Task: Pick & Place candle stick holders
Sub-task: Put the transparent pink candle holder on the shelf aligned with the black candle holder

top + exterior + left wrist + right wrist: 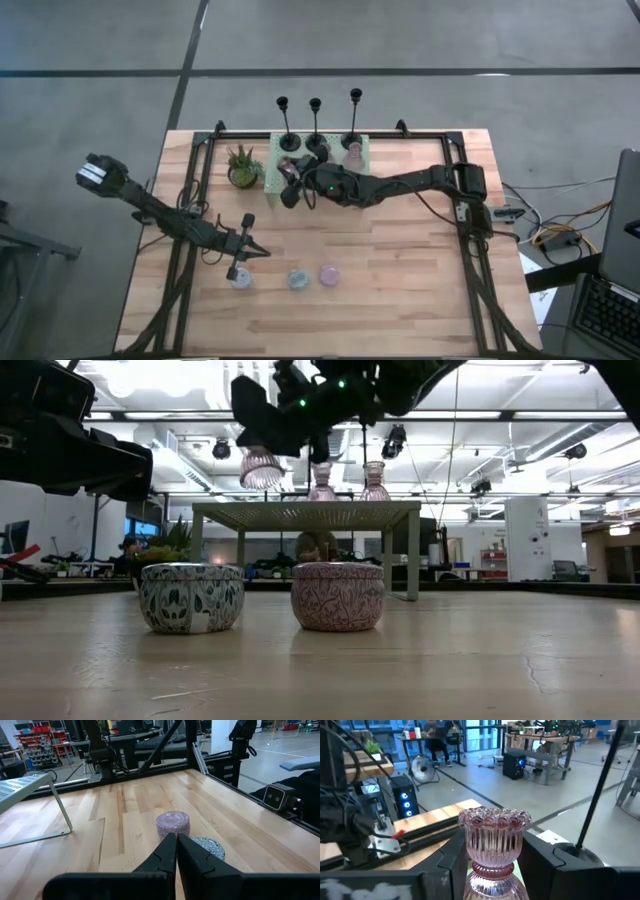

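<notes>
While right gripper point(492, 862) grips pink holder point(494, 847), no readable writing.

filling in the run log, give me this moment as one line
right gripper: shut on pink glass holder, raised by mint-green shelf | left gripper: shut, empty, near front-row round holders
</notes>
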Controlling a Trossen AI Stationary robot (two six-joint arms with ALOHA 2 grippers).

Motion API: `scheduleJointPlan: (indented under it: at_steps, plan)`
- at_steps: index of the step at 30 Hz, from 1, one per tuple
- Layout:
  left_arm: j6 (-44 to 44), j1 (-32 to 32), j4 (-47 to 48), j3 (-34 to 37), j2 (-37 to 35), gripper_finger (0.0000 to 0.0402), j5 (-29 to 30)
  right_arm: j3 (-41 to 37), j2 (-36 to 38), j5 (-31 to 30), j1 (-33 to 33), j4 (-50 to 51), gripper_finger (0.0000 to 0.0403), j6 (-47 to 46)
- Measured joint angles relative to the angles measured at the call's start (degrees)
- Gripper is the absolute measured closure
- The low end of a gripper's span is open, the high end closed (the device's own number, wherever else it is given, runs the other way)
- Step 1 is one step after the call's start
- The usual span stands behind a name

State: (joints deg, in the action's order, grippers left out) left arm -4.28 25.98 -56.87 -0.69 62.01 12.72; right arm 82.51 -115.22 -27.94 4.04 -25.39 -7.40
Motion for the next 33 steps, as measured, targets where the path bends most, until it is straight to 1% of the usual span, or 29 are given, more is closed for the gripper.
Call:
scheduleJointPlan:
  at_steps: [9, 33]
  plan:
    - [0.0, 0.0, 0.0, 0.0, 0.0, 0.0385, 0.0, -2.8, -0.1, 0.0, -0.2, -4.0, 0.0263, -0.5]
    - [0.0, 0.0, 0.0, 0.0, 0.0, 0.0385, 0.0, -4.8, -0.1, -0.6, 0.4, -3.5, 0.0261, -2.1]
